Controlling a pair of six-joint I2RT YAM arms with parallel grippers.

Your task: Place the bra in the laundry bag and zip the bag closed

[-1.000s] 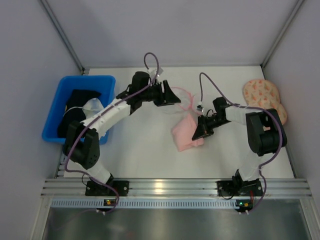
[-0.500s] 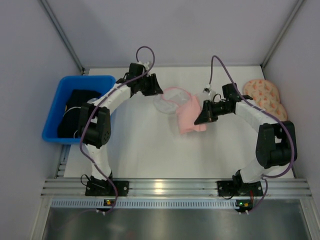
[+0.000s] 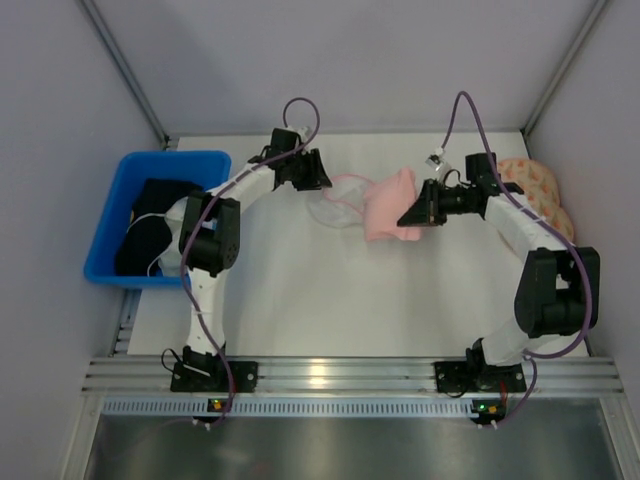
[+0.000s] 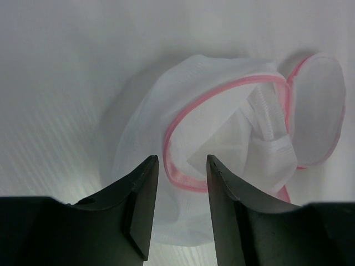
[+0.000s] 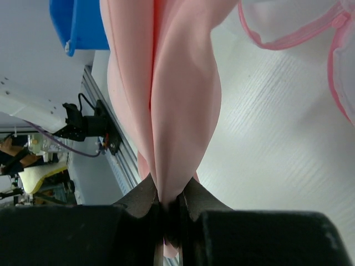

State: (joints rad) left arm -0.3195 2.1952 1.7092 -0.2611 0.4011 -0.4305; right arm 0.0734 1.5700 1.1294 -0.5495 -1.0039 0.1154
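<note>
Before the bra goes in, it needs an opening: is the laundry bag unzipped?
Unzipped: the laundry bag shows its pink zipper edge gaping wide.

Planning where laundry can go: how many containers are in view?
2. The laundry bag lies open at far centre, before the left gripper; the blue bin sits at the left edge, holding dark garments. Nothing suggests a hidden third.

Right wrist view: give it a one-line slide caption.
Jaws clamped on the folded pink bra, mesh laundry bag close by.
</note>
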